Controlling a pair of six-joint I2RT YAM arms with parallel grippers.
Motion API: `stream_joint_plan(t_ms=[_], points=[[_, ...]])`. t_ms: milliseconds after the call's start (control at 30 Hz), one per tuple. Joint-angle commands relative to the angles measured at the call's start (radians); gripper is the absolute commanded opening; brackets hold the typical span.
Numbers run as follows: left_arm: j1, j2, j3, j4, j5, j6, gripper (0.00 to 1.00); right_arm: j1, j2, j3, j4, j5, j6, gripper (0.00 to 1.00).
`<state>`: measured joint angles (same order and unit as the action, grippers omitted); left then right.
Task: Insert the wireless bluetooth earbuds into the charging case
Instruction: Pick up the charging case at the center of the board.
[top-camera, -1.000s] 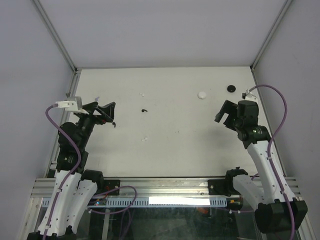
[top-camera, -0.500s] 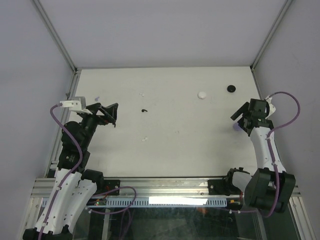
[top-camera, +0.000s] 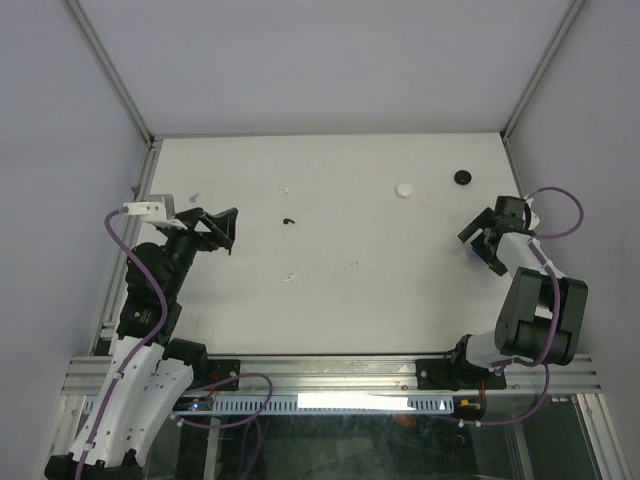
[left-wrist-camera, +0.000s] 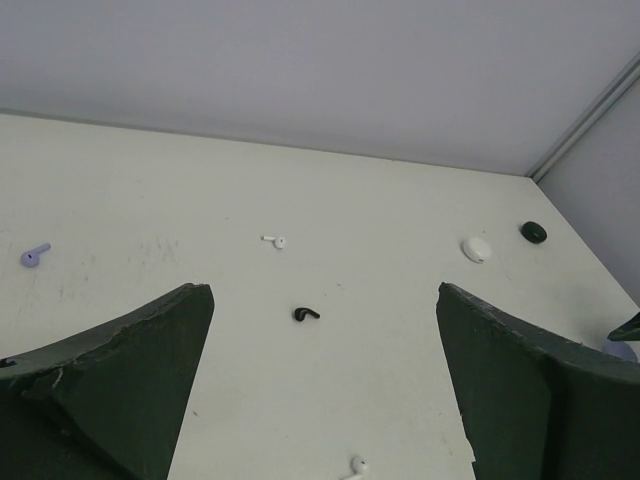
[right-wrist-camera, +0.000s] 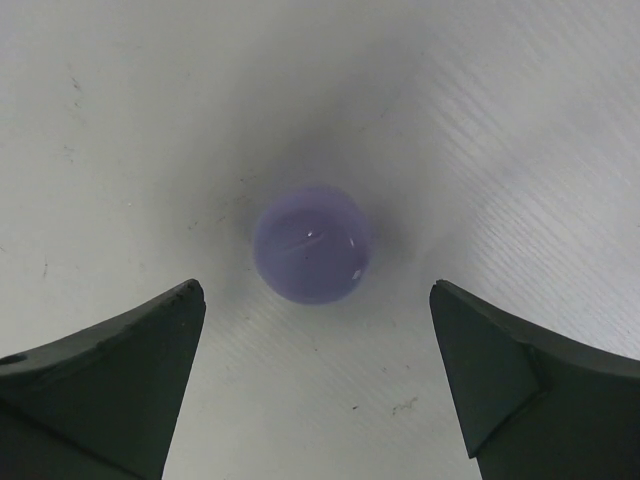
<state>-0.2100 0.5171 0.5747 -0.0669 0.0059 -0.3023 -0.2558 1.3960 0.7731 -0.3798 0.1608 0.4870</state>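
White table (top-camera: 400, 300), pale grey walls (top-camera: 320, 60), aluminium corner posts (top-camera: 111, 70), soft even light.

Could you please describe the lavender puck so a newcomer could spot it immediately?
Look right on the table, where the right gripper hangs open. The lavender puck lies directly below it. The white puck and black puck sit farther back; this alone is lavender.

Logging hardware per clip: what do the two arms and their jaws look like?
The left arm and right arm have white links with black joints. A purple cable loops along each. A white camera block sits on the left wrist. The jaws are dark green wedges.
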Motion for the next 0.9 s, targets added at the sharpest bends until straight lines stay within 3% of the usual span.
stream_joint_plan(t_ms=[0,700,867], points=[[-0.009,0.006,0.002,0.052,0.009,0.013,0.99,-0.007,0.033,0.043,0.053,-0.020,-0.029,0.99],[-0.041,-0.008,0.001,0.054,0.012,0.029,0.99,0.075,0.086,0.119,-0.033,-0.107,-0.129,0.89],[-0.047,-0.011,-0.001,0.054,0.016,0.032,0.99,0.094,0.084,0.123,-0.054,-0.035,-0.130,0.87]])
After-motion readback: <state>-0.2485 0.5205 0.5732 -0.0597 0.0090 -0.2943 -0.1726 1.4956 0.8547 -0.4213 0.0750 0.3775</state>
